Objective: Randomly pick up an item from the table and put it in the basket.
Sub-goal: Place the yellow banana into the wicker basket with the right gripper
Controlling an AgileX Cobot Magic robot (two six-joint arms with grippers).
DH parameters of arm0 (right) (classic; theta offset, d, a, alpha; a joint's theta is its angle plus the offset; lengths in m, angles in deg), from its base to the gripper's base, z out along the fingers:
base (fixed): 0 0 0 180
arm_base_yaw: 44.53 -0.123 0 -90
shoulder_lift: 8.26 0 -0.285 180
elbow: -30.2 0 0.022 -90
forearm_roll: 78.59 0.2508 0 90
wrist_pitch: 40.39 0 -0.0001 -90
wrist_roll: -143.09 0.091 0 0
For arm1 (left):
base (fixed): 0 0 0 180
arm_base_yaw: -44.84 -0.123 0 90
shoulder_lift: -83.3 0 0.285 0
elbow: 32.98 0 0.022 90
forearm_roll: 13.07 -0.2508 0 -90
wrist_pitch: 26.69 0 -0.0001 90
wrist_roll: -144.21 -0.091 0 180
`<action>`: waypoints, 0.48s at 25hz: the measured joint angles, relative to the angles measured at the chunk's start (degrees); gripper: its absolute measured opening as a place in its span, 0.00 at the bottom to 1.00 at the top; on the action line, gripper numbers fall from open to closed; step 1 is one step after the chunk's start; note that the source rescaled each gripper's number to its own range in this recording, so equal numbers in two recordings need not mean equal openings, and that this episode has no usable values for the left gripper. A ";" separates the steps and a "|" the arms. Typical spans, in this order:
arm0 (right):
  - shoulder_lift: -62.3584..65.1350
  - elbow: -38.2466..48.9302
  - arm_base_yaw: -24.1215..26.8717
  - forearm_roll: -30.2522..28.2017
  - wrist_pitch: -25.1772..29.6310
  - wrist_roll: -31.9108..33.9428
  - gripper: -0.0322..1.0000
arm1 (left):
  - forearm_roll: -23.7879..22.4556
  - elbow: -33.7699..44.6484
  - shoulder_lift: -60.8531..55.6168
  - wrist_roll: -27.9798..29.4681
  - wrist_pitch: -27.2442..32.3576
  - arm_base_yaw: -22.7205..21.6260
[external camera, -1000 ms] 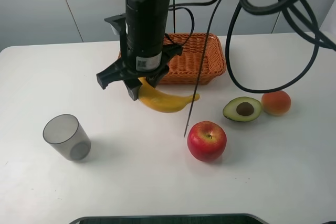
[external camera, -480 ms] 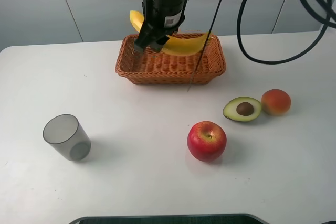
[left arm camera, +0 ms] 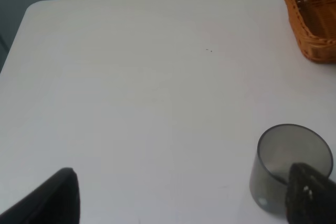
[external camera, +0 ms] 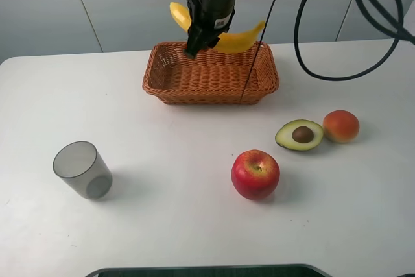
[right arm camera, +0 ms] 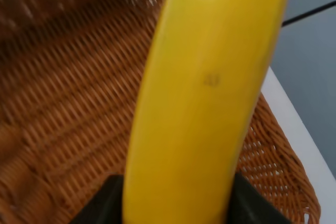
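Note:
The yellow banana (external camera: 237,38) hangs in the air over the far side of the orange-brown wicker basket (external camera: 155,85). My right gripper (external camera: 206,30) is shut on the banana near its middle. In the right wrist view the banana (right arm camera: 205,93) fills the centre between the dark fingers (right arm camera: 102,203), with the basket's weave (right arm camera: 63,103) below it. My left gripper (left arm camera: 181,203) is open and empty, high over the white table (external camera: 175,225) near the grey cup (left arm camera: 291,166). It does not show in the exterior high view.
The grey translucent cup (external camera: 82,169) stands at the front left. A red apple (external camera: 255,173), a halved avocado (external camera: 299,135) and an orange-red fruit (external camera: 341,126) lie to the right. Black cables (external camera: 305,37) hang over the right rear.
My right gripper lifted the banana off the table in front of the basket and carried it back and up. It now hangs above the basket's far side.

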 joint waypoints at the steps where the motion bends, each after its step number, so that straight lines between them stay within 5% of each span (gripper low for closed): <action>1: -0.76 0.00 0.13 -0.36 -0.04 -0.12 0.04 | 0.00 0.00 0.00 -0.32 0.00 0.00; 12: -5.44 0.00 0.60 -5.70 -1.61 4.51 0.04 | 0.00 0.00 0.00 0.00 0.00 0.00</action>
